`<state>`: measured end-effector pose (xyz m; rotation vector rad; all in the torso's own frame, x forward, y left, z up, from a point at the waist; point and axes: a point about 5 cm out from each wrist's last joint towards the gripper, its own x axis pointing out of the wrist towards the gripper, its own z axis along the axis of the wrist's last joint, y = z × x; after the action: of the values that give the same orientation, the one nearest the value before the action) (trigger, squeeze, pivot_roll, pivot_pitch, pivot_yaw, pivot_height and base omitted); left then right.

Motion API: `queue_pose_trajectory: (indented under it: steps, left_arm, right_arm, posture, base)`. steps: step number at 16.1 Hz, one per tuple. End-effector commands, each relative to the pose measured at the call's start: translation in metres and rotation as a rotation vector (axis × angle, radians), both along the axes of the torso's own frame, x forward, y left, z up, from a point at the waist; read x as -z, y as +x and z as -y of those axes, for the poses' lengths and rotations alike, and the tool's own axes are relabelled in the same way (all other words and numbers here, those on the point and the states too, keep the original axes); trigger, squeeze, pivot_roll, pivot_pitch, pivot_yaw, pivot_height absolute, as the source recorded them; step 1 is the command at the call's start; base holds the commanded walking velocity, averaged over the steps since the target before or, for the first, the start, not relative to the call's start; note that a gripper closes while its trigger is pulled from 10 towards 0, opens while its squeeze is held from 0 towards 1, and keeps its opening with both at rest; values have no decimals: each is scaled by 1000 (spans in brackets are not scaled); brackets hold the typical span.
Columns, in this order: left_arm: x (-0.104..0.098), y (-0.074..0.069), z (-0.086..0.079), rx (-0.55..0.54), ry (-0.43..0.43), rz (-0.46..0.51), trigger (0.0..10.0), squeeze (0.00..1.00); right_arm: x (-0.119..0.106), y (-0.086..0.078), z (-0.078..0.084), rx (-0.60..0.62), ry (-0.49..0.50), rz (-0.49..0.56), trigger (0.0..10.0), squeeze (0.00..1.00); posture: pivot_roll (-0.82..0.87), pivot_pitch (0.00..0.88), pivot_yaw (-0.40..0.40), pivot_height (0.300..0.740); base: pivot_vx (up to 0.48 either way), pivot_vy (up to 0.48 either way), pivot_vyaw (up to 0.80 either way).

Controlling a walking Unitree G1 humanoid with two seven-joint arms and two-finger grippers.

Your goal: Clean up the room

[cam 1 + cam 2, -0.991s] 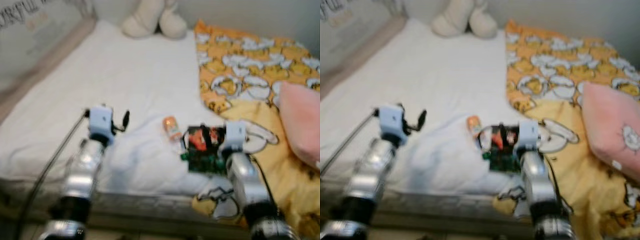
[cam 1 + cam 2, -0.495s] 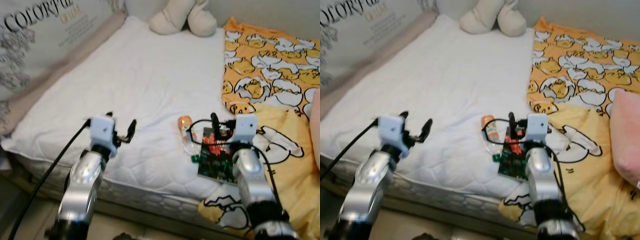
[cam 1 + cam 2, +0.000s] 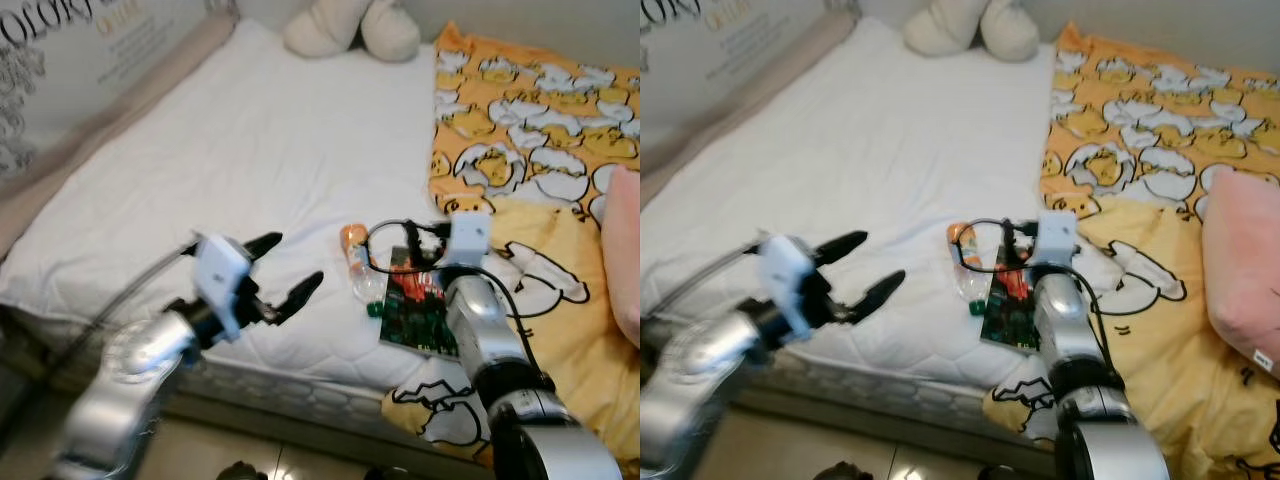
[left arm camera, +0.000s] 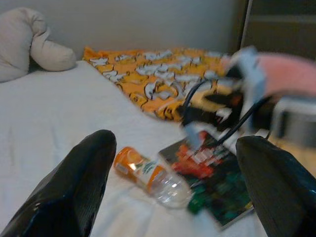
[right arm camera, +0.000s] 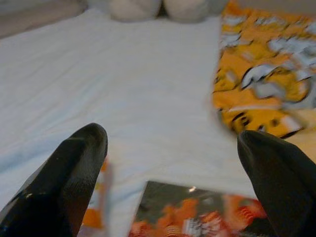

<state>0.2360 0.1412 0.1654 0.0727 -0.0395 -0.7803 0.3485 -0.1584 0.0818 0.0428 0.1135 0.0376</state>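
A clear plastic bottle (image 3: 358, 262) with an orange label lies on the white mattress (image 3: 230, 150). Beside it rests a dark green and red book (image 3: 420, 310). My left gripper (image 3: 295, 263) hovers open just left of the bottle, fingers pointing at it; in the left wrist view the bottle (image 4: 153, 175) and book (image 4: 217, 182) lie between and beyond its spread fingers (image 4: 79, 187). My right gripper (image 3: 420, 245) hangs open over the far end of the book, whose cover (image 5: 197, 217) lies below its fingers (image 5: 64, 182). Neither holds anything.
A cream plush toy (image 3: 350, 25) sits at the head of the bed. A yellow egg-print duvet (image 3: 530, 100) covers the right side, with a pink pillow (image 3: 625, 250) on it. A lettered panel (image 3: 70, 60) runs along the left. The bed edge (image 3: 300, 380) drops to floor.
The camera has shifted and sharpened. My left arm has swung right toward the bottle with its fingers spread wider. My right gripper stays over the book.
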Motion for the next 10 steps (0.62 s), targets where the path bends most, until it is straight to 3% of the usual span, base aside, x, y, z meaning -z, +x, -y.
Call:
queue_pose_trajectory:
  steps: [1, 3, 6, 10]
  left_arm:
    - [-7, -5, -2, 14, -20, -19, 10000, 0]
    - [-10, -25, 0, 90, 45, -39, 10000, 0]
    - [-22, -43, 5, 175, 103, -68, 10000, 0]
    - [-23, -45, 1, 146, 118, -77, 10000, 0]
  right_arm:
    - [8, -1, -3, -8, 27, -48, 10000, 0]
    - [13, 1, -16, -42, 63, -109, 10000, 0]
    - [17, 4, -33, -86, 60, -178, 10000, 0]
    - [27, 1, -35, -75, 102, -257, 10000, 0]
  posture:
    - [319, 115, -22, 740]
    - [361, 181, -22, 740]
    - [390, 229, -36, 740]
    - [403, 237, -42, 740]
  base:
    - [0, 0, 0]
    - [0, 0, 0]
    - [0, 0, 0]
    - [0, 0, 0]
